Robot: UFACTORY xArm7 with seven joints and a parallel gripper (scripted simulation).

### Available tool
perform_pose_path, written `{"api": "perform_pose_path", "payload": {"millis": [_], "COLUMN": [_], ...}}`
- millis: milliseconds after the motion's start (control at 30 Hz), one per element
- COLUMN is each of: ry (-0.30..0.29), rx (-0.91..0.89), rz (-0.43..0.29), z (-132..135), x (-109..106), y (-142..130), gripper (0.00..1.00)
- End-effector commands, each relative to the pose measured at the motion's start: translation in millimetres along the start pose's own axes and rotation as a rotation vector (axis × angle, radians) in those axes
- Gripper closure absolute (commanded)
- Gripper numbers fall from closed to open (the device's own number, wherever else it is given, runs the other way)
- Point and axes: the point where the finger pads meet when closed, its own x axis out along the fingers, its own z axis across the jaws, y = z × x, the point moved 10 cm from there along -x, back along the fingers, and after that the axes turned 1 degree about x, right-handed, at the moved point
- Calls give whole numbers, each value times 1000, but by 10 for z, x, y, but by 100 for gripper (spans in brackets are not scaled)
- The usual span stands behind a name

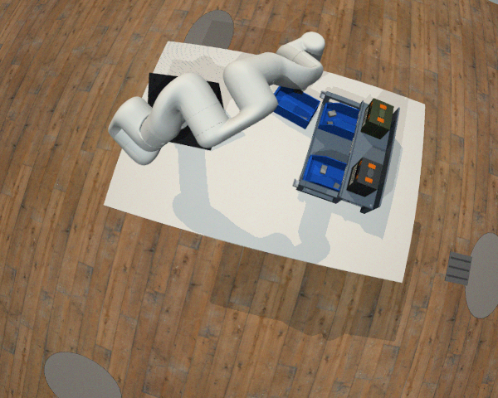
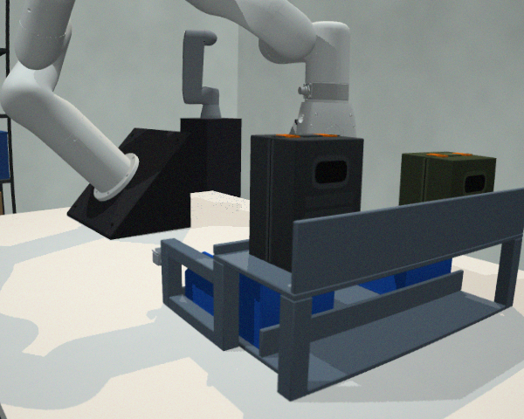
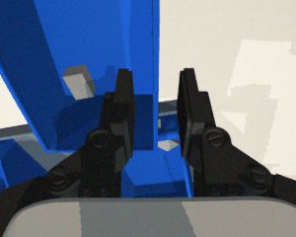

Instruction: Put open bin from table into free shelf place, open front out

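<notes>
The blue open bin [image 1: 298, 107] [image 3: 99, 44] stands on the table just left of the grey shelf [image 1: 350, 145] [image 2: 406, 230], with a small grey part [image 3: 78, 81] inside it. In the wrist view my gripper [image 3: 156, 88] is partly open, and its two black fingers straddle the bin's side wall without pressing on it. In the top view the arm hides the gripper. Two other blue bins [image 1: 339, 119] [image 1: 326, 171] stand in the shelf's row with a bare grey gap [image 1: 330, 148] between them.
A dark box [image 1: 365, 175] [image 2: 305, 194] and an olive box [image 1: 380, 118] [image 2: 447, 178] stand on the shelf's upper board. The black robot base [image 1: 158, 87] [image 2: 154, 189] is at the table's far left. The shelf's front lip faces away from the arm.
</notes>
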Motion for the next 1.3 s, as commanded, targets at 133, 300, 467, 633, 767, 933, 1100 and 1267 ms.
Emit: {"api": "perform_pose_path", "payload": {"millis": [133,300,467,633,767,933,1100,1267], "ry": [-5,-5,-5,-5,-5,-5,-5,-5], "rx": [0,0,0,0,0,0,0,0], "rz": [-2,-2,-2,-2,-2,-2,-2,-2], "z": [11,11,11,11,11,11,11,13], "x": [-33,-38,-38,-18,62,62,62,120], "y": [-2,-2,-2,-2,-2,-2,-2,-3], "gripper": [72,72,72,72,72,72,72,72]}}
